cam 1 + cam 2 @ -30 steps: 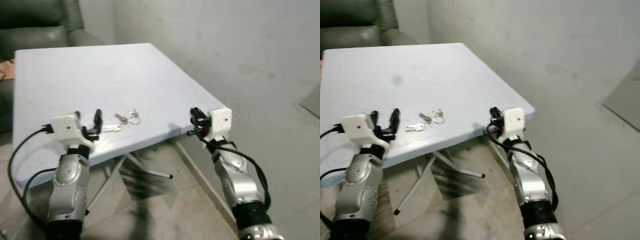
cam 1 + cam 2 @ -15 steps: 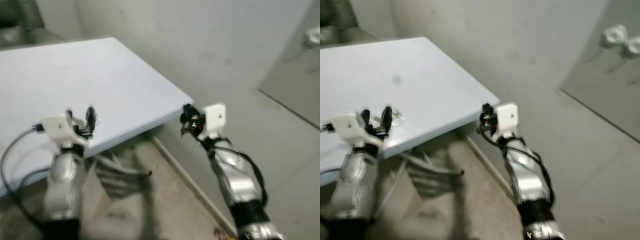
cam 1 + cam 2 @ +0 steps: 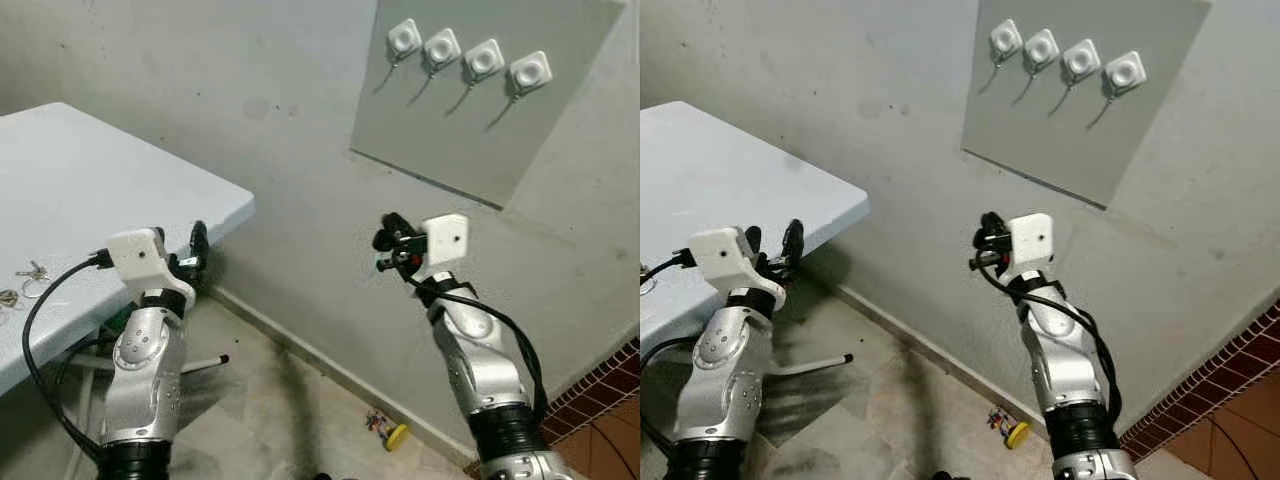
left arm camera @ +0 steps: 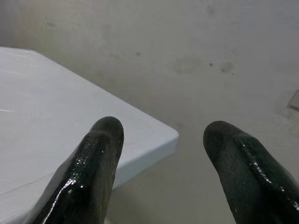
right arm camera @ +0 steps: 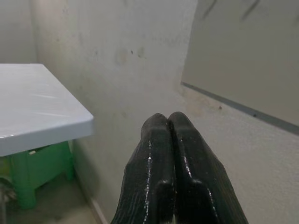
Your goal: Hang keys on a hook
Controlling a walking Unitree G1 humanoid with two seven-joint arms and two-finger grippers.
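We see the small bunch of silver keys on a ring point(image 3: 22, 282) lying flat on the pale blue-white folding surface point(image 3: 90, 190), at the far left edge of the left eye frame, mid-height. The bunch is too small to read well; 1 key looks to point toward the upper left of the frame, with the ring below it.

Our left tool point(image 3: 196, 252) hovers just off the near corner of the surface, lower left of centre, its 2 black fingers point(image 4: 96, 163) spread apart with nothing between them; the wrist view looks past them at the surface corner and the wall. Our right tool point(image 3: 388, 245) is raised in the middle of the frame in front of the grey plaster wall point(image 3: 250, 90), its fingers point(image 5: 163, 168) pressed together and empty.

At the upper right, a grey panel point(image 3: 470, 110) on the wall carries 4 white square hooks point(image 3: 466, 58) in a row.

Against the view 1 second ago, the whole picture has swung: the surface then filled the frame with the keys lying between the 2 tools, and only a corner of the hook panel was in sight. The camera has turned toward the wall; the keys lie on the surface as before.

A small yellow object point(image 3: 390, 432) lies on the tiled floor point(image 3: 270, 410) by the skirting.
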